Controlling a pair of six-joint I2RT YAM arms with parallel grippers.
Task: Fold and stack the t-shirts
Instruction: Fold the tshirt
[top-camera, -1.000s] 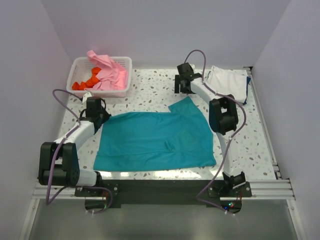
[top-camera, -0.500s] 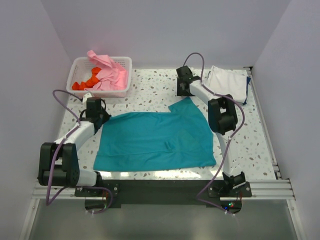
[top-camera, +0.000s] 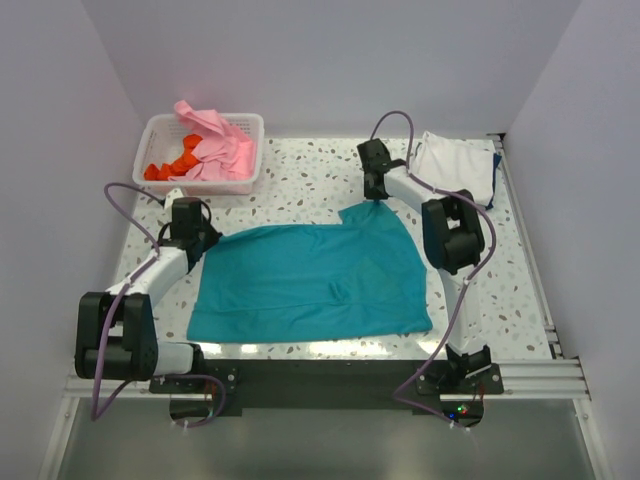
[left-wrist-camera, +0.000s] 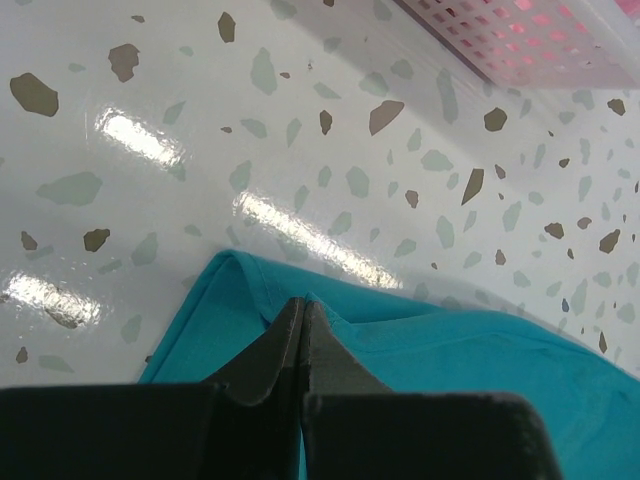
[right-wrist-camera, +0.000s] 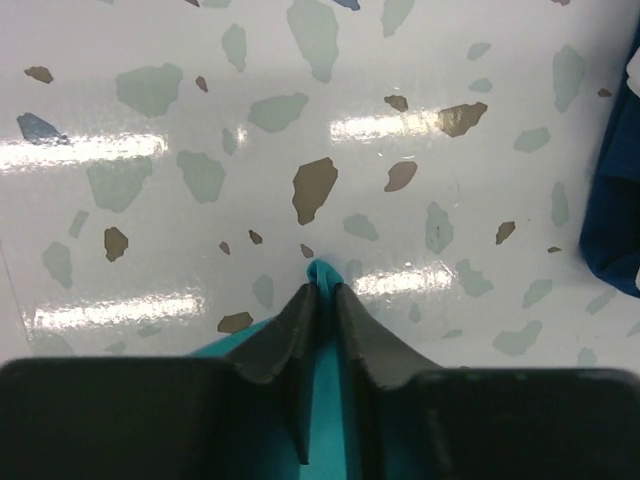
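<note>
No word, label, brand, number or sign can be read in any of the three views. The teal t-shirt (top-camera: 310, 280) is plain cloth, and the basket (top-camera: 215, 186) just beyond the teal t-shirt's far left corner shows only white slats and pink and orange cloth. The arm housings carry no marking large or sharp enough to read.

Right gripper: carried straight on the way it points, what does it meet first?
The right gripper, pinching the teal t-shirt, would probably meet bare tabletop first; the dark blue shirt lies off to the side.
</note>
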